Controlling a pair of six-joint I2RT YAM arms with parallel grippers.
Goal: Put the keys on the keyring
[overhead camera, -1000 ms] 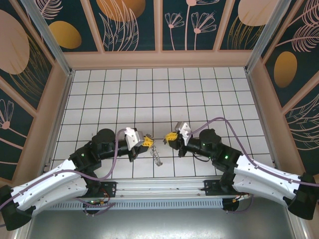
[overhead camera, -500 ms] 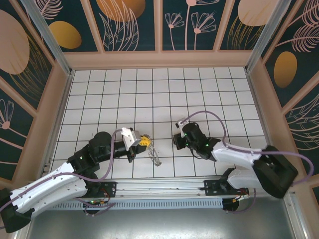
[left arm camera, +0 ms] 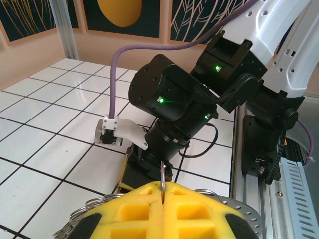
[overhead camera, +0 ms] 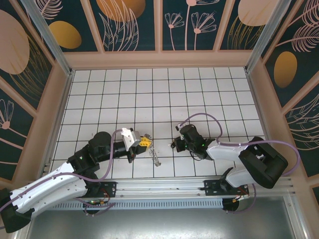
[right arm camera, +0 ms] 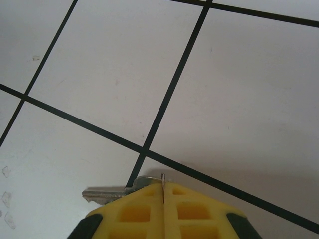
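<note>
Although both tools had their pieces in hand, we judged the joining itself not yet done. The left gripper (overhead camera: 145, 141) held its jaws pressed together on the wire of the keyring (overhead camera: 155, 157), whose loops drooped toward the tiled floor (overhead camera: 199, 94). The right gripper (overhead camera: 173, 145), low over the tiles just beside it, looked clamped on the key (right arm camera: 106, 193), the silver blade poking out sideways close over a tile. Key and ring were near but apart, and the threading was left to do. We saw wide bare tiling beyond both arms and the side walls (overhead camera: 62, 99) well away. The metal rail (overhead camera: 164, 185) ran close behind the wrists, so we reckoned room lay forward, not back.
</note>
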